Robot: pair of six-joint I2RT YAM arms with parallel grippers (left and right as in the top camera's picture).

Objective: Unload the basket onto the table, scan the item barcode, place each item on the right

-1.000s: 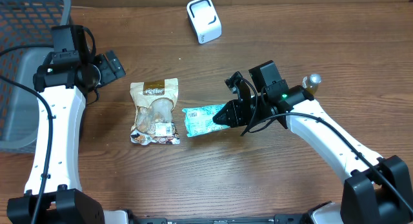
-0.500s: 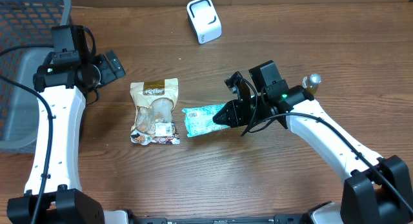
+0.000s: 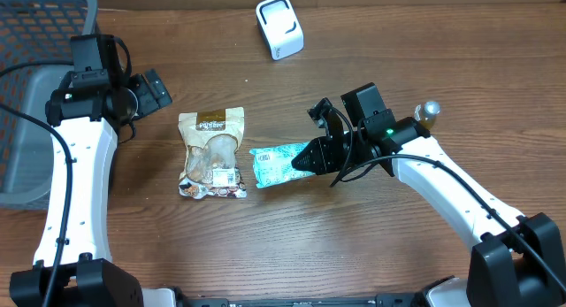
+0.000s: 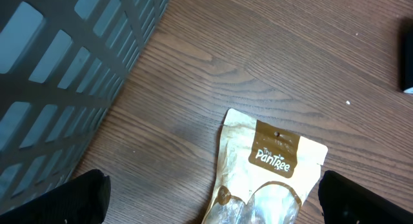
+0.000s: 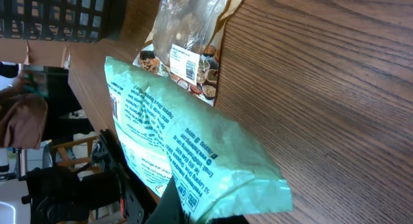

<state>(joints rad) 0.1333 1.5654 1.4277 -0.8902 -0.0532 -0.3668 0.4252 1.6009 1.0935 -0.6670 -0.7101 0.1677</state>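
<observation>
Fingers on the right arm (image 3: 309, 157) are clamped shut on the right end of the green packet (image 3: 274, 163), which is held up above the middle of the worktop (image 3: 398, 59), its far end just beside the brown pouch (image 3: 212, 152). From the right wrist view the packet looks like thin, crinkly film, puffed with air and pinched flat where it is held. I'd judge it light and soft, likely to droop or twist from that one end, and slick enough to slide if the grip is shallow. Holding the flat sealed edge seems the sensible place, since it leaves the printed face free. I can't make out where its barcode sits. The left fingers (image 3: 150, 90) are spread wide and hold nothing, hanging above the worktop between the basket (image 3: 35, 77) and the top of the pouch. The white scanner (image 3: 279, 26) stands at the far edge, well apart from the packet, so the packet would need carrying over and turning print-side toward it.
</observation>
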